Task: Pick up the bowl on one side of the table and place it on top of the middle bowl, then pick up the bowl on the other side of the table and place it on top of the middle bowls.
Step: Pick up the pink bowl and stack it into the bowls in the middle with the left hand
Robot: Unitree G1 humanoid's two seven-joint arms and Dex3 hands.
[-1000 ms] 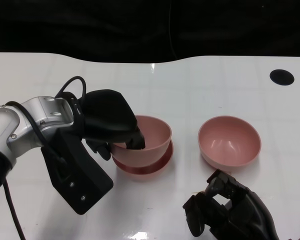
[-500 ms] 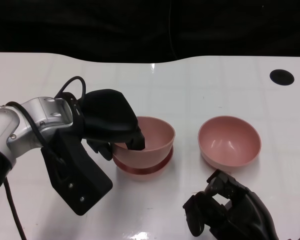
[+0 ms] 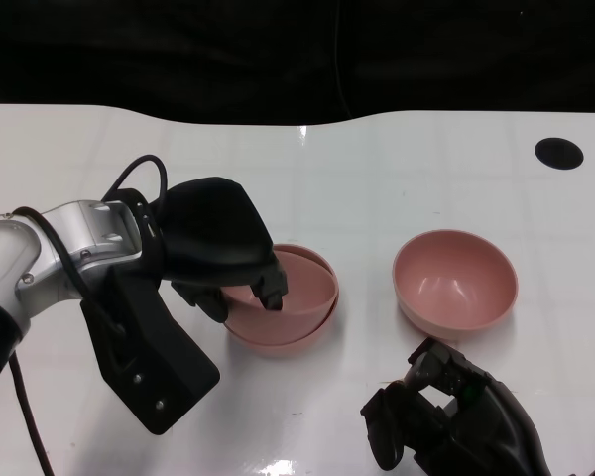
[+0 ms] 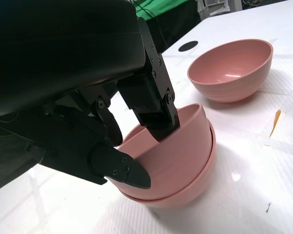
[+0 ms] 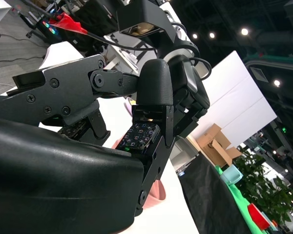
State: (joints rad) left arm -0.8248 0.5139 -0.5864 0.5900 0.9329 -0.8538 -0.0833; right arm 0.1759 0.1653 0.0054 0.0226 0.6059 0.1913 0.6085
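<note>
Head view shows the right hand point(image 3: 456, 421) empty near the table's point(image 3: 397, 169) front edge, fingers loosely curled apart, the left hand point(image 3: 223, 248) letting go of the rim of the upper bowl point(image 3: 297, 283) nested in the middle bowl point(image 3: 278, 342), and the third bowl point(image 3: 454, 281) alone at right.

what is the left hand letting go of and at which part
The left hand is letting go of the upper pink bowl at its rim, one finger inside and others outside, as it sits nested in the middle bowl.
</note>
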